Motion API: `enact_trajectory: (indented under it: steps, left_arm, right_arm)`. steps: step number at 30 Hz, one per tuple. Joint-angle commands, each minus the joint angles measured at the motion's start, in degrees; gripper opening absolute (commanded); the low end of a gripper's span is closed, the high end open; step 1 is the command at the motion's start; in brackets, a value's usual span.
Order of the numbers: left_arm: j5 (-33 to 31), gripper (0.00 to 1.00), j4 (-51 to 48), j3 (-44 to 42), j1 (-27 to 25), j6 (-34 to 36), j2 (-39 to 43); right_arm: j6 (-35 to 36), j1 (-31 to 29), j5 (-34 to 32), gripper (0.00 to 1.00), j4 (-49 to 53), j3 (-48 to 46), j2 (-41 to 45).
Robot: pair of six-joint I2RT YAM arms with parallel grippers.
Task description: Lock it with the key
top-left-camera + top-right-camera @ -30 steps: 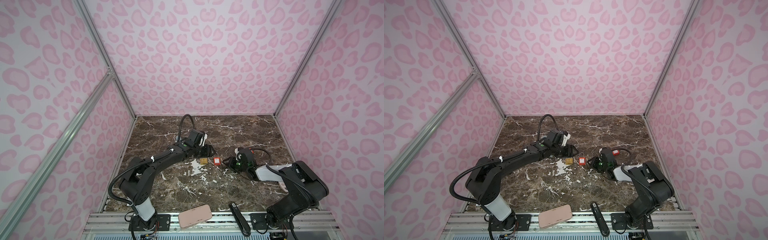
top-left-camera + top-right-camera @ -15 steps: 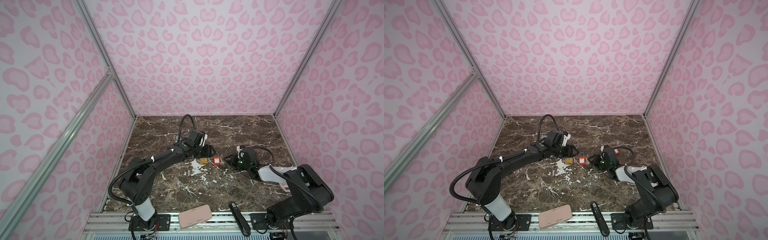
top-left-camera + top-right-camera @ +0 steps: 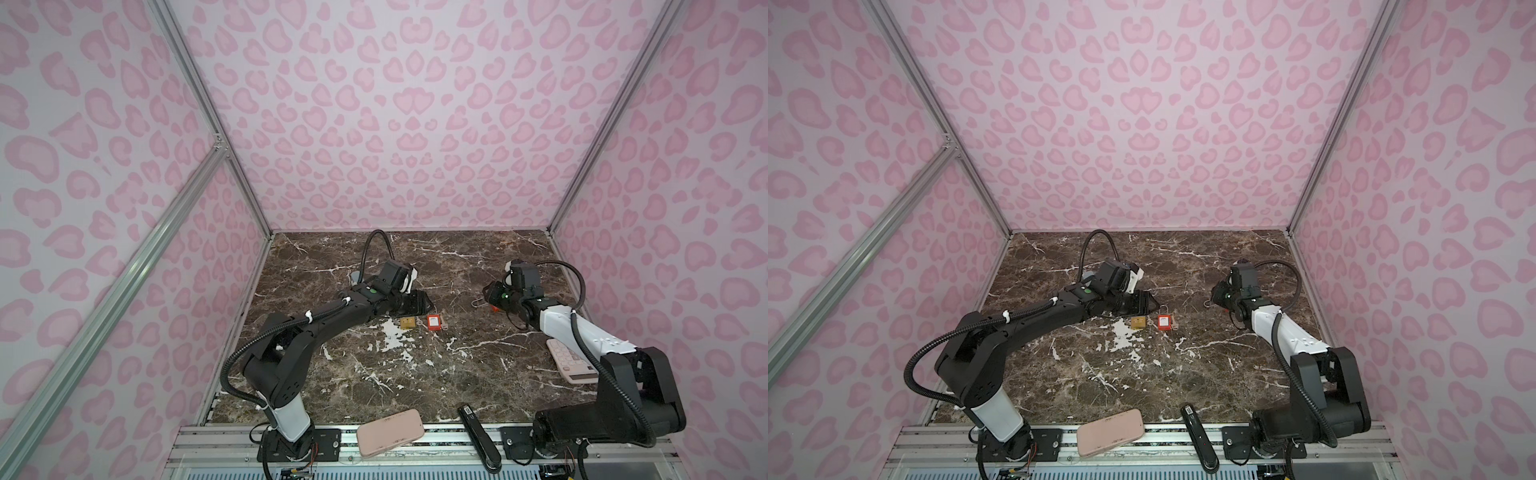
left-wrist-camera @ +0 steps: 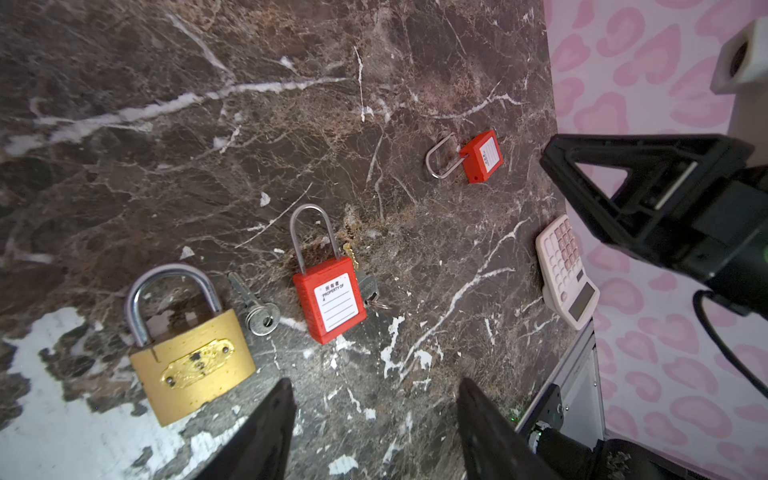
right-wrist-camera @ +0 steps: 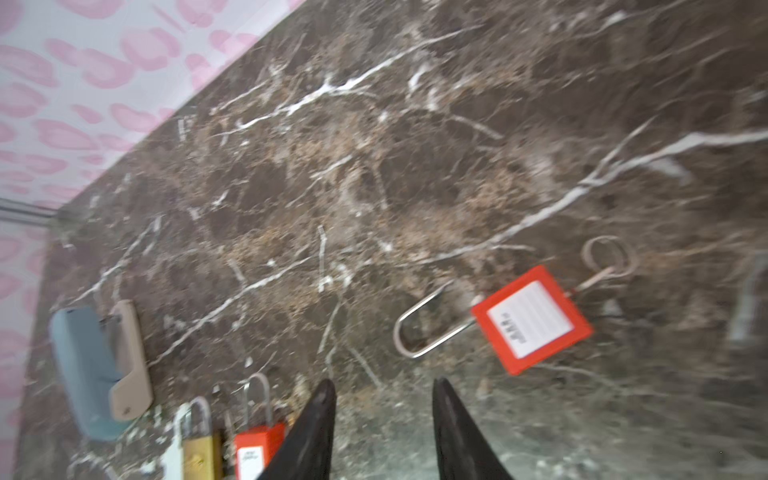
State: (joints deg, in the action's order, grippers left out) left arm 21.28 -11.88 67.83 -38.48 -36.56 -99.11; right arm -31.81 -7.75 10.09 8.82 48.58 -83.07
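The left gripper [image 4: 374, 382] has its two black fingers [image 4: 270, 428] spread apart, and nothing is between them. It hangs low over the brown marble table [image 4: 166, 124]. Just past the fingers lie three things in a row: a brass padlock [image 4: 191, 357], a silver key [image 4: 257, 307] right beside it, and the first red padlock [image 4: 330, 303]. That red one has a white label, and a small bunch of keys [image 4: 368, 286] peeks out from behind it. All of them lie flat near the middle of both top views. The loops of both these padlocks are pushed in. The right gripper [image 5: 384, 382] has its fingers [image 5: 316, 428] apart too, and it holds nothing. Its wrist view is blurry. Near those fingers, but not touching them, lies the second red padlock [image 5: 532, 320]. A key with a ring [image 5: 594, 276] sticks out of its bottom end. One end of its metal loop seems to stand free of the red body. In a top view this padlock [image 3: 494, 308] sits right of the middle and is mostly hidden under the right gripper. Farther out, a pale calculator [image 3: 569, 361] lies at the lower right, partly under the right arm. A pink flat case [image 3: 390, 432] and a long black thing [image 3: 478, 436] rest on the metal rail at the bottom edge. A blue-grey and tan thing [image 5: 95, 370] lies close to the left arm.
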Motion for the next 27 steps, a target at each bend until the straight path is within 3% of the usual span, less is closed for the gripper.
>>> enact_trajectory:
  steps: [1,6,12,27]
  left_arm:
    - [0.3,0.64,1.9,0.7,-0.2,-0.3,-0.5]
    - [0.5,0.64,2.1,0.4,-0.4,-0.4,-0.5]
    - [0.4,0.64,2.1,0.4,-0.5,-0.4,-0.5]
    - [0.6,0.64,1.6,1.0,-0.5,-0.1,-0.8]
  right_arm:
    - [6.6,1.6,-4.8,0.44,8.0,2.7,-2.8]
    - [7.9,5.2,-0.5,0.46,9.6,7.2,-8.5]
    - [8.4,5.3,3.0,0.45,11.4,13.1,-15.7]
    - [9.1,5.2,3.4,0.43,16.4,19.6,-24.1]
